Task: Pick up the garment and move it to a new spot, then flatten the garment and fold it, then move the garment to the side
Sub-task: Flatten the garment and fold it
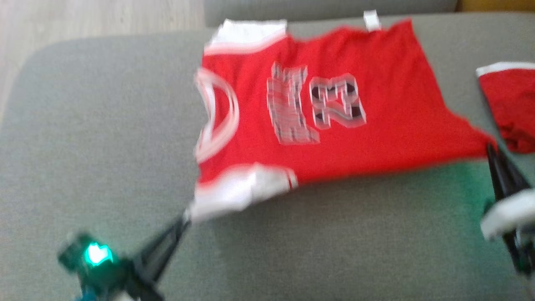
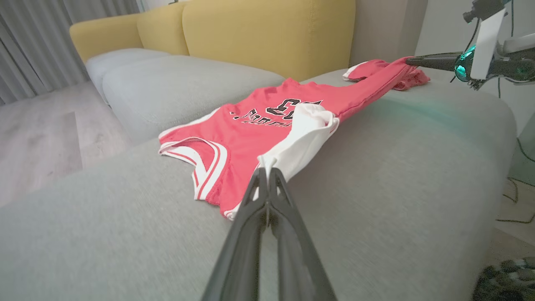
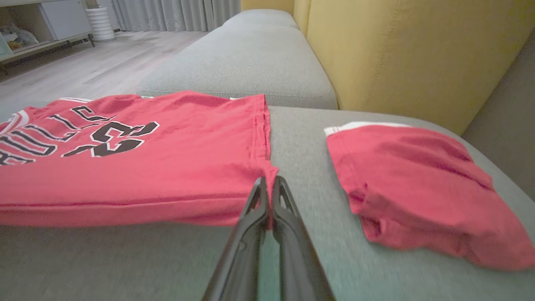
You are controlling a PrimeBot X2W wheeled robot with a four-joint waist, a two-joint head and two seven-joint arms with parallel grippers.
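Since the grey seat cushion bears the whole job, note first that the red garment lies spread on it beyond both sets of fingertips, printed side up, with its near edge raised off the fabric. Your left gripper is clamped at its tips on the white-trimmed shoulder. Your right gripper is pinched on the hem corner. The near edge runs stretched between the two.

Judgement: you are at the placing-and-flattening step, and no fold is made. The next move calls for lowering both tips together with the edge taut, so it lands without a crease before either grip lets go. The head view is blurred, so fine wrinkles cannot be assessed.

Surface: soft woven upholstery, likely to drag on the cloth.

Room: pale wood floor to the left gripper's left, a yellow backrest beyond the garment, grey curtains further off. A second red piece, folded, lies just right of the right gripper, apart from the garment.
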